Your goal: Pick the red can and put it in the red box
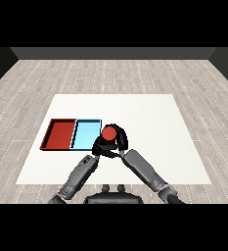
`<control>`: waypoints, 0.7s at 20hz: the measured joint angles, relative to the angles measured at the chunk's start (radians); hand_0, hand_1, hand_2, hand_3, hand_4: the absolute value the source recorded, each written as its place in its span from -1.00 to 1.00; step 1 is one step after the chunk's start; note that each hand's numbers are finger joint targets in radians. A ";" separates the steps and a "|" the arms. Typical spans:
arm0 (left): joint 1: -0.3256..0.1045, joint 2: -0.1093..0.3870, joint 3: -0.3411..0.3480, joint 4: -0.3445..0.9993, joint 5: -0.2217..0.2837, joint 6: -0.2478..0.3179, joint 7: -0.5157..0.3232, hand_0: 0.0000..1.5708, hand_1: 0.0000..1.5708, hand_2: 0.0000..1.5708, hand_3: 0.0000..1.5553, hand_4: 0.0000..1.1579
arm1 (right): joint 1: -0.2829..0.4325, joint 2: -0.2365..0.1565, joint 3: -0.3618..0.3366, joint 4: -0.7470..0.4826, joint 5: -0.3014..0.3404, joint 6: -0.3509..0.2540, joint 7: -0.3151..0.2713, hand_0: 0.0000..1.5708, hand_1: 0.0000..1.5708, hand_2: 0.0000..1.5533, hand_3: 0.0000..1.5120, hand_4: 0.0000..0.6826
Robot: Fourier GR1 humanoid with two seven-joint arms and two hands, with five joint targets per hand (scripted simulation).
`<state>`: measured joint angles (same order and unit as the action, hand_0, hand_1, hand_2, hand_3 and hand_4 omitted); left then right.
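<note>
Red, shallow and rectangular, the tray (60,135) lay by the white counter's (149,122) left edge, touching the light blue tray (86,133). Right of both, the round red can (108,133) sat grasped by the right robot hand (119,142); the left robot hand (99,147) pressed close, its grip unclear. Carrying it left, upright, over the blue tray would serve best.

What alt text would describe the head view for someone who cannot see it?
Both robot hands meet around an upright red can, the right robot hand curling round it and the left robot hand beside it. Left of them on the white table lie a light blue tray and a red tray.
</note>
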<state>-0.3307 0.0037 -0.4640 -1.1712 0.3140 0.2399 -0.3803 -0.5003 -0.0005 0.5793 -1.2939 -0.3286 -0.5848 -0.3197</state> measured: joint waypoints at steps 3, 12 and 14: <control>-0.009 0.005 -0.005 -0.009 0.001 0.016 0.005 -1.00 -1.00 -1.00 -1.00 -1.00 | -0.017 -0.003 0.026 0.006 -0.020 -0.030 -0.003 0.89 0.89 0.87 0.81 0.85; -0.007 0.006 -0.015 -0.004 -0.019 0.139 0.026 0.69 0.69 0.80 0.74 0.64 | -0.045 -0.008 0.071 0.050 -0.050 -0.034 -0.032 0.79 0.79 0.86 0.81 0.84; -0.013 0.009 -0.019 0.001 0.005 0.182 0.030 1.00 1.00 0.95 0.84 0.59 | -0.054 -0.009 0.089 0.058 -0.071 -0.047 -0.041 0.87 0.87 0.86 0.82 0.84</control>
<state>-0.3438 0.0124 -0.4833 -1.1699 0.3190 0.4223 -0.3501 -0.5546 -0.0099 0.6682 -1.2361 -0.3995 -0.6313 -0.3605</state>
